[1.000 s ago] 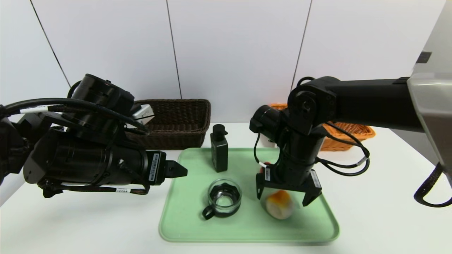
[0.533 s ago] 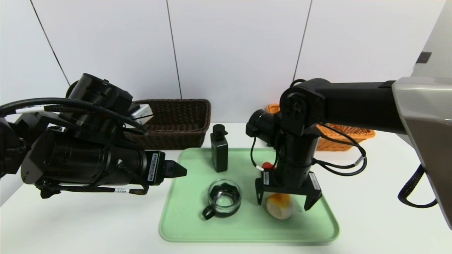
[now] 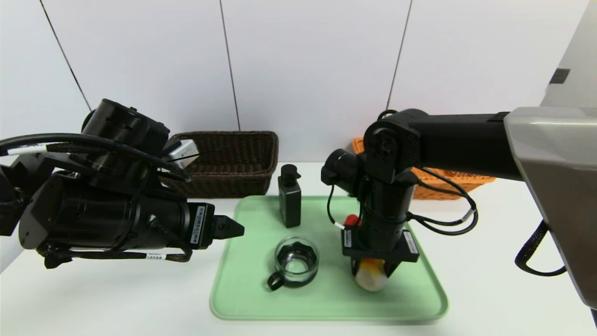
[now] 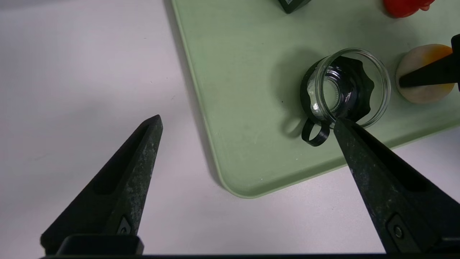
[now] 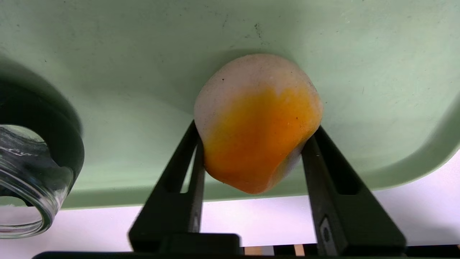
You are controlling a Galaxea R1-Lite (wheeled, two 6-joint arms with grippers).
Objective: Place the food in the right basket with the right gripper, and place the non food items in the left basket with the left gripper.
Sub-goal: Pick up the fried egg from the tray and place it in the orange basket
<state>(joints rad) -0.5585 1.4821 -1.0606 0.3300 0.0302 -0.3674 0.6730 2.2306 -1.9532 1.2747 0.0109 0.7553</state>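
Background: white wall panels behind a white table, a green tray point(image 3: 326, 305) at lower center.
Right pincer: right gripper point(image 3: 372, 270), lower right of center, grasping the peach-like food point(image 3: 371, 281) from both sides, over the tray.
Left pincer: left gripper point(image 4: 248, 122), left of center, released, jaws wide apart.
Glass mug point(image 3: 296, 262): on the tray, center, black-sleeved.
Black pump bottle point(image 3: 290, 200): upright, tray's upper left.
Red item point(image 3: 352, 220): beside the right arm, partly hidden.
Baskets: dark brown basket point(image 3: 224, 182) left of center, orange basket point(image 3: 438, 186) right.
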